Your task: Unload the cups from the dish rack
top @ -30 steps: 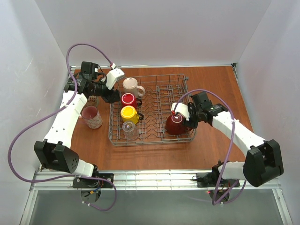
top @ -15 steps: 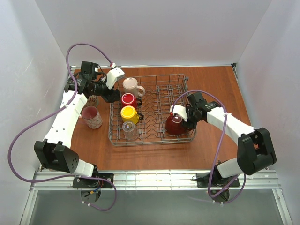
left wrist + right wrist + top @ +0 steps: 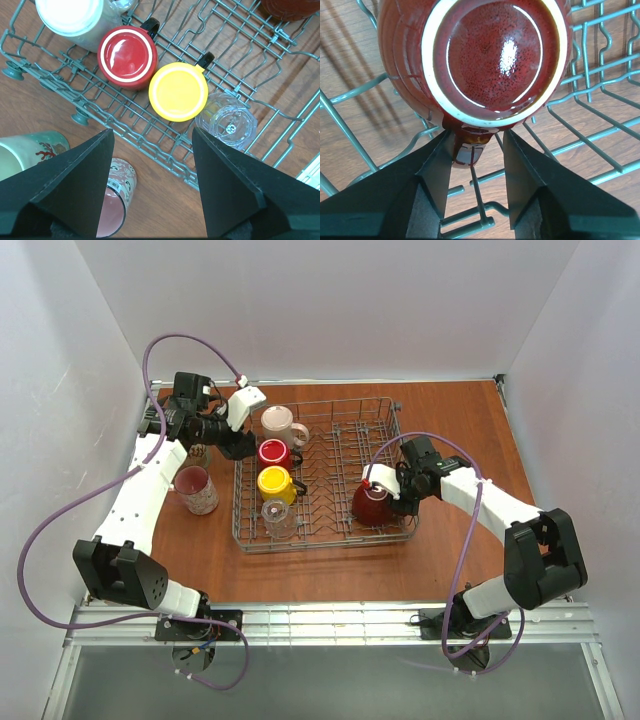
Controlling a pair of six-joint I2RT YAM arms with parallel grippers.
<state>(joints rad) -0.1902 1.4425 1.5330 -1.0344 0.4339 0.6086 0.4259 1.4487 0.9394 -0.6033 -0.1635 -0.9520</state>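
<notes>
The dish rack [image 3: 330,543] holds a cream mug [image 3: 279,423], a red mug [image 3: 273,452], a yellow mug [image 3: 274,482] and a clear glass [image 3: 278,517] along its left side, all upside down. A dark red mug [image 3: 490,55] lies bottom-up at the rack's right front. My right gripper [image 3: 476,137] straddles its handle [image 3: 470,145]; the left finger touches it and a gap shows at the right finger. My left gripper [image 3: 152,137] hangs open over the table beside the rack's left edge, empty. A pink mug [image 3: 117,197] stands on the table beneath it.
A pale mug with a red pattern [image 3: 30,150] stands on the table beside the pink one, left of the rack [image 3: 125,125]. Upright wire tines [image 3: 480,200] rise just under my right fingers. White walls close in on three sides.
My right jaws have narrowed around the dark red mug's handle, and the right arm's elbow has swung inward. The left arm has stayed still.
</notes>
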